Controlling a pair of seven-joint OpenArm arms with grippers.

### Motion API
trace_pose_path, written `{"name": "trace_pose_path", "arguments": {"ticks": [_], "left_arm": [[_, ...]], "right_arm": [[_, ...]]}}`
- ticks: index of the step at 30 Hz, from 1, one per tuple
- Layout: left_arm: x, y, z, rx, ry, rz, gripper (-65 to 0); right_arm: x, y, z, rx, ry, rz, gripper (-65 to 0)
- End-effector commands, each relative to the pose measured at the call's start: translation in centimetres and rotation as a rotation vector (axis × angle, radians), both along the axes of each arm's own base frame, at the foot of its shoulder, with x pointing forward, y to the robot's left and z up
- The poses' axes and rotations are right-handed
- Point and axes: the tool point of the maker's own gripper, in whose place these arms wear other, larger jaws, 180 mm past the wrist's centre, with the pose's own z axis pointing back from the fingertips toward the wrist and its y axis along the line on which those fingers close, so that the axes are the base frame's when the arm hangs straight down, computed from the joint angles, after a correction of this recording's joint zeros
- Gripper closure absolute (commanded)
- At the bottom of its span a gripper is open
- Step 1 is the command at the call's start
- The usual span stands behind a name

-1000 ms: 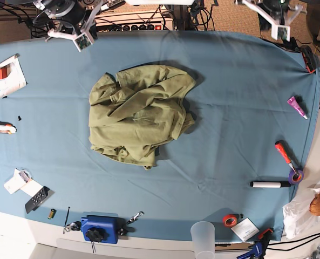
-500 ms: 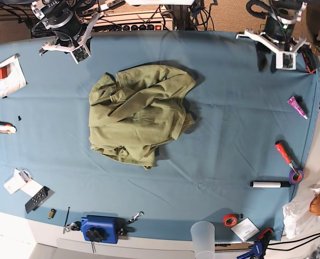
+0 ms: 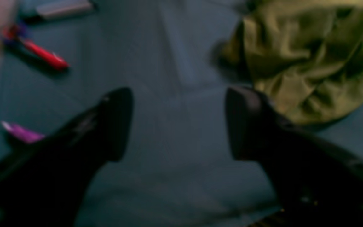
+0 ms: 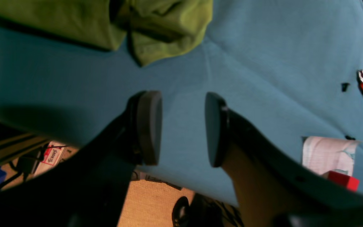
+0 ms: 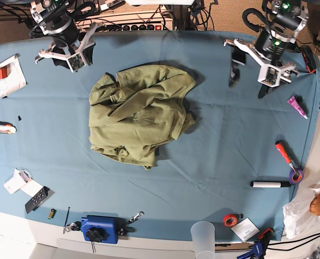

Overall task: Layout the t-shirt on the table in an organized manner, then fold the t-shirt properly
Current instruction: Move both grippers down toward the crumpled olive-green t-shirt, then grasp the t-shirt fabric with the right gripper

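Note:
The olive-green t-shirt (image 5: 141, 110) lies crumpled in a heap on the middle of the teal table (image 5: 230, 140). In the left wrist view, which is blurred, the t-shirt (image 3: 310, 56) fills the upper right. My left gripper (image 3: 178, 126) is open wide over bare cloth, its right finger near the shirt's edge, apart from it. In the base view the left gripper (image 5: 250, 75) hovers right of the shirt. My right gripper (image 4: 181, 127) is open with nothing between its pads, and the t-shirt (image 4: 137, 25) lies ahead of it. In the base view the right gripper (image 5: 72, 56) is near the far left edge.
A white packet with a red block (image 5: 7, 75) and an orange cutter (image 5: 0, 128) lie at the left. A purple tube (image 5: 297, 107), red screwdriver (image 5: 285, 154) and marker (image 5: 270, 184) lie at the right. A blue device (image 5: 100, 229), plastic cup (image 5: 203, 237) and red tape roll (image 5: 231, 219) line the near edge.
Both arms have come in from the far edge over the table, toward the shirt. Both grippers have opened. The shirt has not moved.

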Motion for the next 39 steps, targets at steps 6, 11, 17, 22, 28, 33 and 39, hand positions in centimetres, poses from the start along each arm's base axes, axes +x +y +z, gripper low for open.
{"name": "trace_pose_path", "arguments": {"ticks": [6, 11, 17, 22, 28, 33, 39], "left_arm": [[0.1, -2.4, 0.2, -0.058, -0.017, -0.054, -49.8], [-0.1, -5.8, 0.4, -0.118, -0.016, -0.133, -49.8], [-0.2, -7.1, 0.1, -0.058, -0.021, -0.182, -49.8], [-0.3, -7.1, 0.1, -0.06, -0.021, -0.183, -49.8], [-0.3, -7.2, 0.1, -0.061, -0.021, -0.183, -49.8], [-0.3, -7.2, 0.1, -0.061, -0.021, -0.183, -49.8], [-0.3, -7.2, 0.1, -0.061, -0.021, -0.183, -49.8]], "right_arm": [[2.1, -0.1, 1.6, -0.004, -0.079, -0.002, -23.2], [2.9, 0.2, 0.3, 0.058, -0.056, 0.001, -23.2], [4.3, 1.2, -2.4, 0.171, -0.01, 0.053, -23.2], [5.2, 2.8, -3.2, 0.31, 0.023, 0.097, -23.2], [4.9, 4.1, -4.2, 0.372, 0.055, 0.114, -23.2], [5.0, 5.7, -4.0, 0.422, 0.036, 0.121, -23.2], [6.0, 5.7, -4.0, 0.382, 0.009, 0.113, -23.2]]}}
